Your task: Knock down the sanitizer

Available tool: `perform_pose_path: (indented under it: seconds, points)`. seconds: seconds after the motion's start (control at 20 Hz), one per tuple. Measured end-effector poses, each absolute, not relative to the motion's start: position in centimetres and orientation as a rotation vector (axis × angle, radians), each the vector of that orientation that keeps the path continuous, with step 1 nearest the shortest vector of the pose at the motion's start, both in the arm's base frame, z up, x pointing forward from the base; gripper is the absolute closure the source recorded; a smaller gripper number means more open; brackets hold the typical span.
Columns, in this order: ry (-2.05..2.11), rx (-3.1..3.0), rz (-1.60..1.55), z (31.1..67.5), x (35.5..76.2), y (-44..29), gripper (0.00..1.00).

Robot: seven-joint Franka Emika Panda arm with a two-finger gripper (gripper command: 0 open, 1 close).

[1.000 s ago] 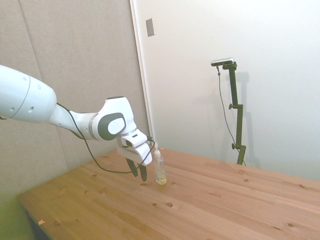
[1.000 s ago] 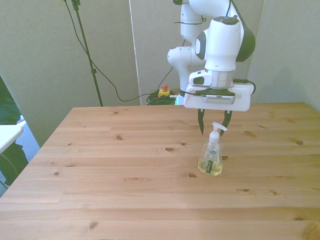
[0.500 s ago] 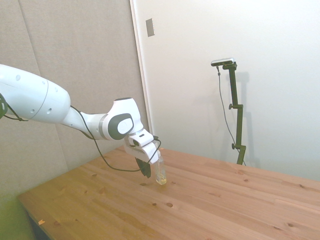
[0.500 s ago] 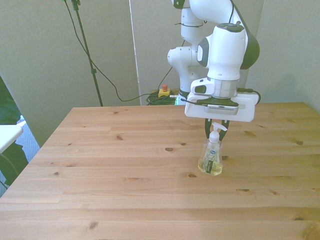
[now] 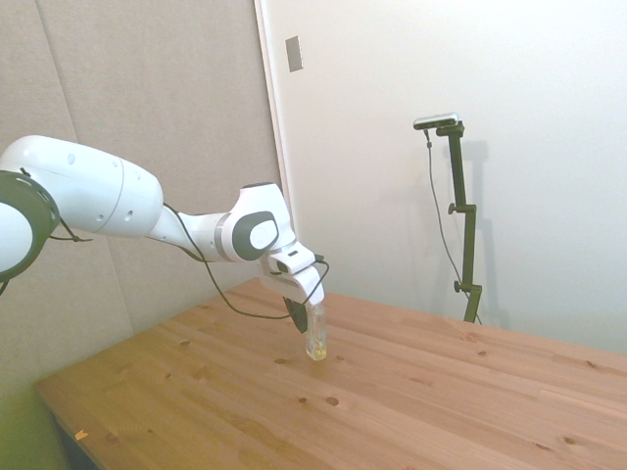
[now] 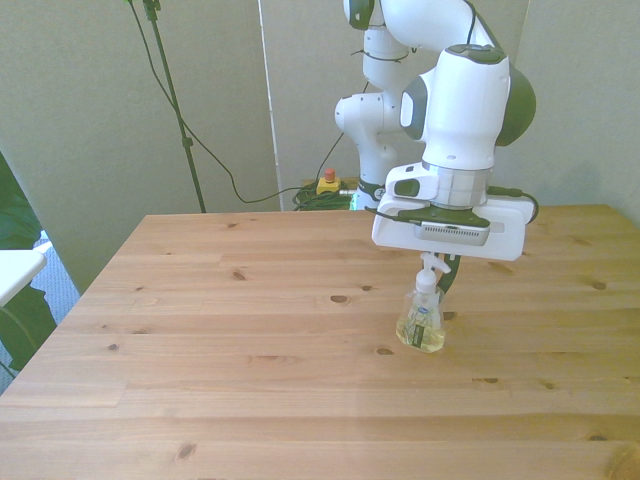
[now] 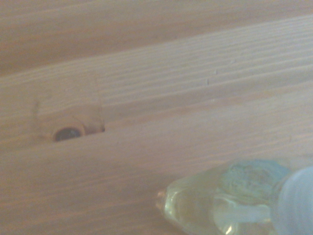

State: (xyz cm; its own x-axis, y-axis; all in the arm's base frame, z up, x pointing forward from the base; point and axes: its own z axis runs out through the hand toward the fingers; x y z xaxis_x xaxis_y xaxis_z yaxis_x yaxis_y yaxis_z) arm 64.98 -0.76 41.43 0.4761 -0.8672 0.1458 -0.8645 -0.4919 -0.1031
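Clear plastic, the sanitizer (image 6: 421, 322) stands upright on the wooden table (image 6: 230, 360), toward the front view's right, with the gripper (image 6: 441, 268) right at its pump top. Whether the fingers are spread or pressed together I cannot tell. A push landing so high could glance off the nozzle, leaving the bottle standing or merely sliding.

Wooden table (image 6: 250, 330) right under the gripper (image 6: 442, 276), with dark knots in the planks. One knot (image 7: 67, 133) close below it. Far behind, a red button (image 6: 326, 177) on a yellow box. High above, a small grey plate (image 5: 294, 53) on the wall. Dark-green shapes (image 6: 15, 215) far off at the front view's left.
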Motion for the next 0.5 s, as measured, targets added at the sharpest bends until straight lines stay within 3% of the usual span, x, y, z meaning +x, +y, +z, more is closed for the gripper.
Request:
perform_pose_path:
  seconds: [0.5]
  points:
    - [1.687, -2.628, -0.342, 40.9, 70.4, -4.3, 1.0]
